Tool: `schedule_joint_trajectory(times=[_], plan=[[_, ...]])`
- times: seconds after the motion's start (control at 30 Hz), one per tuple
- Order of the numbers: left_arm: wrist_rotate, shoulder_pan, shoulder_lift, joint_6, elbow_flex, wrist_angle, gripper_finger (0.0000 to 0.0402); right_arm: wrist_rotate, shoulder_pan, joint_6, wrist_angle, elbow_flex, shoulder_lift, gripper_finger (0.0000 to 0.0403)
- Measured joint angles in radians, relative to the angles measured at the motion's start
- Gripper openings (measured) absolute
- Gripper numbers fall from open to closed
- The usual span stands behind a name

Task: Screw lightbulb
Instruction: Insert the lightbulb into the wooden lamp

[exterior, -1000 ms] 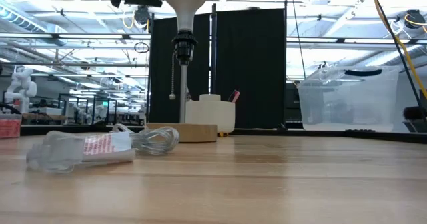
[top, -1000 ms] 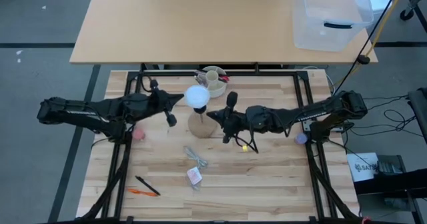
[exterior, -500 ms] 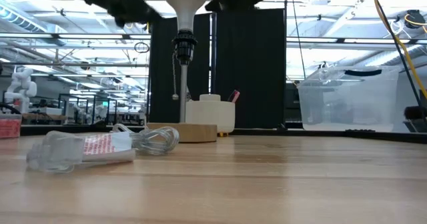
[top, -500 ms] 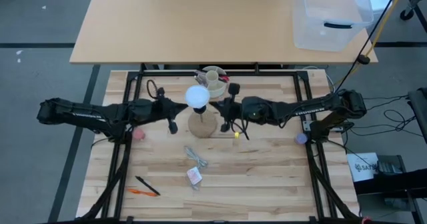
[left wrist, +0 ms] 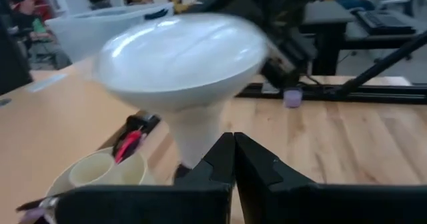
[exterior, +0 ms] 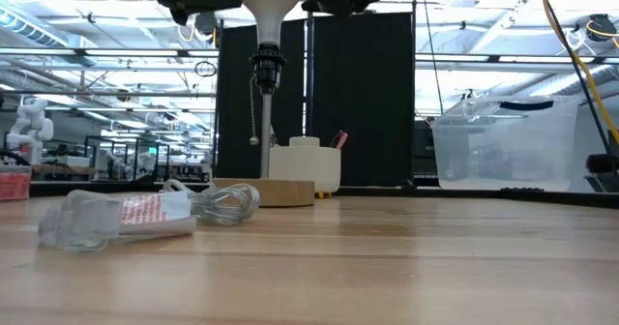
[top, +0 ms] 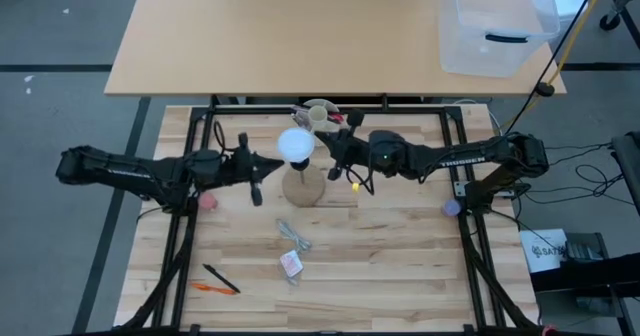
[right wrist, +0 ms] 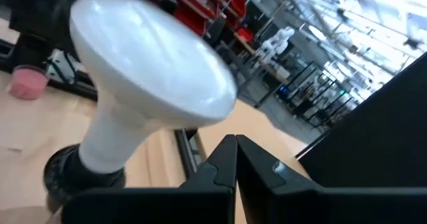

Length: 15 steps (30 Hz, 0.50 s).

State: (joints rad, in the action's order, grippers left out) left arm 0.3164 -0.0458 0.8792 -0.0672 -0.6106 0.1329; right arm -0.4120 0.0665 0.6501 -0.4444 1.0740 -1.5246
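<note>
Only the partial dark lettering "SATA" — on a white box [top: 547, 250], floor-side.

Beyond the butcher-block work table [top: 400, 276] stands a long tan table [top: 280, 36], and a clear plastic bin [top: 495, 26] sits on its far right end. The floor [top: 60, 96] is grey. Behind, black curtain panels [exterior: 363, 98] hang in the middle, and a bright ceiling with white beams [exterior: 97, 35] runs to the left.
</note>
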Motion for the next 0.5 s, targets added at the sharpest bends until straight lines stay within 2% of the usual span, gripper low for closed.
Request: schedule_joint_trajectory(times=[0.23, 0.33, 0.5], plan=[[0.026, -0.065, -0.053, -0.057, 0.0, 0.028, 0.0016, 0.051, 0.0, 0.021, -0.018, 0.0, 0.0, 0.0], [0.062, -0.058, -0.061, -0.09, 0.0, 0.053, 0.0016, 0.052, 0.0, 0.024, -0.017, 0.0, 0.0, 0.0], [0.066, -0.016, -0.06, -0.096, 0.0, 0.056, 0.0016, 0.051, -0.01, 0.024, -0.017, 0.0, 0.0, 0.0]])
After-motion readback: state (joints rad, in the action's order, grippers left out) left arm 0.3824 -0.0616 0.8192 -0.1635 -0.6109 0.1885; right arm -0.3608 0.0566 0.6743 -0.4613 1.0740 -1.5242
